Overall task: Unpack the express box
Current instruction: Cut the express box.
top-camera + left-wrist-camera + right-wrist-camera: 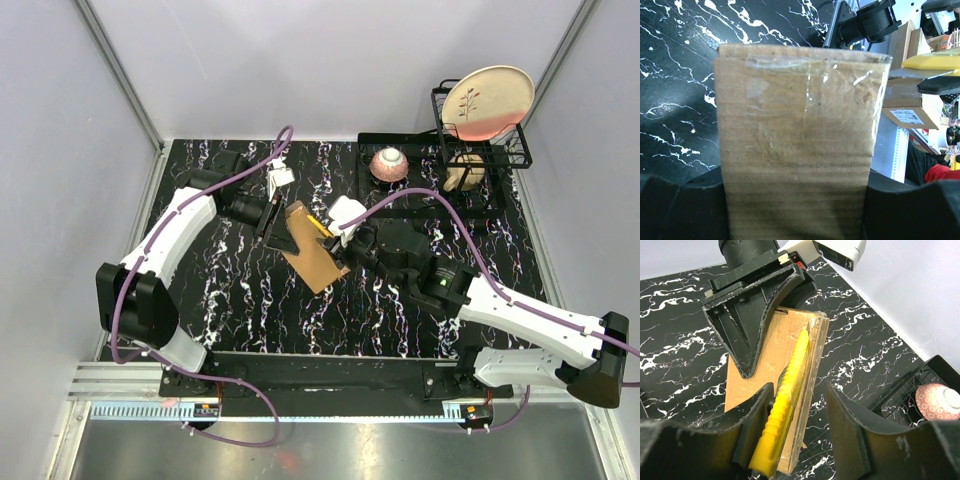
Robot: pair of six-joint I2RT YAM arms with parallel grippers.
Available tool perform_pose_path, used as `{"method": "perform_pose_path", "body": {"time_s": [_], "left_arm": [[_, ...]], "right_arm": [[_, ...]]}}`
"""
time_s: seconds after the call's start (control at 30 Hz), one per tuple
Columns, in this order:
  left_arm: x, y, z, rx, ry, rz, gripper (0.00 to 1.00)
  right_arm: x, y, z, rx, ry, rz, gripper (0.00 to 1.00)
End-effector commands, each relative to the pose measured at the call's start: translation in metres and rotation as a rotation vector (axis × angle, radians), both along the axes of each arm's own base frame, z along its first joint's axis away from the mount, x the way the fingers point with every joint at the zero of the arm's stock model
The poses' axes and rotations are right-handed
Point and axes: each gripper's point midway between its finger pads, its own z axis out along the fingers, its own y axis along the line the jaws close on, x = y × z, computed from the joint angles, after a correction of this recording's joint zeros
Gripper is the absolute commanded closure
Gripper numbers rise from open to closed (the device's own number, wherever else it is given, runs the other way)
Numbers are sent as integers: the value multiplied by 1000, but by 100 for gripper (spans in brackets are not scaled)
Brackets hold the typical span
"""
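Left fingers [675, 210] clamp the box [800, 140], tilted above the bench [240, 310]; right fingers [850, 440] grip the knife [787, 405], tip at its taped edge. A hard push could twist the box loose or make the knife skid.

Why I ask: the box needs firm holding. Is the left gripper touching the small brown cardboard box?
Touching. Left wrist view: the small brown cardboard box wedged between the left gripper's black fingers, no gap either side.
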Motion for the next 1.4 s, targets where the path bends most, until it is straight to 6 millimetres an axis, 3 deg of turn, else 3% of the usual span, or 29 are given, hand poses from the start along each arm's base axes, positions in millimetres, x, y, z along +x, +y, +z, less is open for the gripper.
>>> {"method": "perform_pose_path", "body": {"time_s": [0.0, 0.4, 1.13, 1.37], "left_arm": [[-7, -6, 37, -102, -89, -36, 89], [-12, -4, 35, -98, -89, -46, 89], [-11, -4, 35, -98, -86, -47, 89], [-10, -5, 37, -102, -87, -46, 89]], "right_arm": [[3, 1, 10, 46, -10, -18, 100], [4, -8, 17, 58, -20, -43, 100], [-3, -20, 9, 37, 20, -54, 100], [-3, -16, 3, 30, 35, -45, 100]]}}
